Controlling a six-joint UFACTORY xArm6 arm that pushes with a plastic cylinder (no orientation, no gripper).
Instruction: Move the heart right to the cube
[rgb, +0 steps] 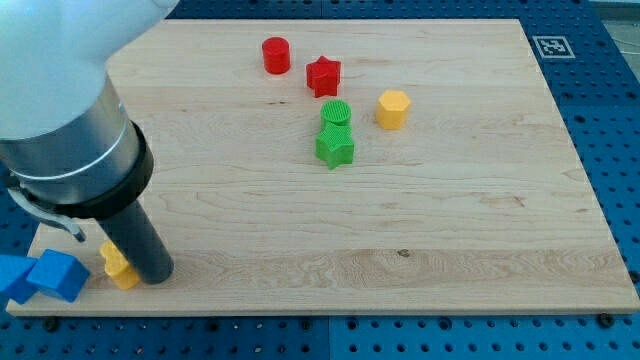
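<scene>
The wooden board (450, 230) fills most of the view, and everything here is placed against the blue cube (58, 275), which sits at the board's bottom-left corner with a second blue block (12, 278) touching it on the view's left. The arm's big pale and grey body (70, 130) hangs above the cube, hiding that part of the board.

From it the dark rod comes down, and my tip (155, 277) rests on the board a little to the right of the cube. There is no pincer on this rig, only the bare rod, so nothing spreads or pinches.

The yellow heart (118, 267) lies between the cube and my tip: just to the right of the cube, close but apparently with a thin gap, and touching or nearly touching the rod, which covers its right side.

Far up and to the right of the cube are the other blocks: a green star (335, 148) with a green cylinder (337, 114) touching it above, a yellow hexagonal block (393, 108), a red star (323, 76) and a red cylinder (276, 55).

The heart looks like a small, stiff, light plastic piece that should slide readily on smooth wood and may twist if pushed off-centre. I would press squarely on its right flank, in line with the cube.
</scene>
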